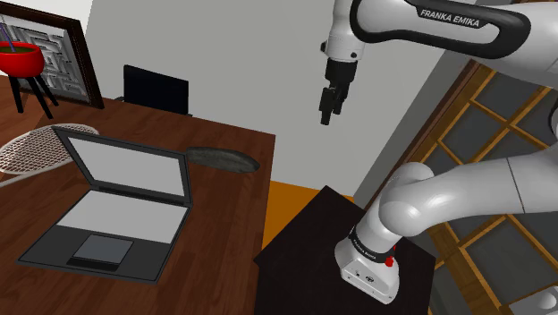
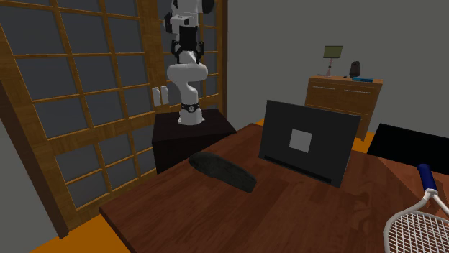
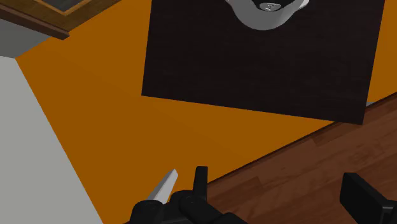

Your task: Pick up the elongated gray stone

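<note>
The gripper [image 1: 327, 114] hangs up high with its fingers wide apart, holding nothing. The long dark stone [image 1: 224, 159] lies on the table [image 1: 224, 234] at its 8 o'clock, beside the laptop [image 1: 114, 213].

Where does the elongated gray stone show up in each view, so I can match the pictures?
Shoulder view: the stone lies on the table, right of the laptop lid.
Second exterior view: mid-picture, between the laptop's back and the stand.
Wrist view: the camera faces the stand, floor and a table corner.
Shared landmark: the black stand.
</note>
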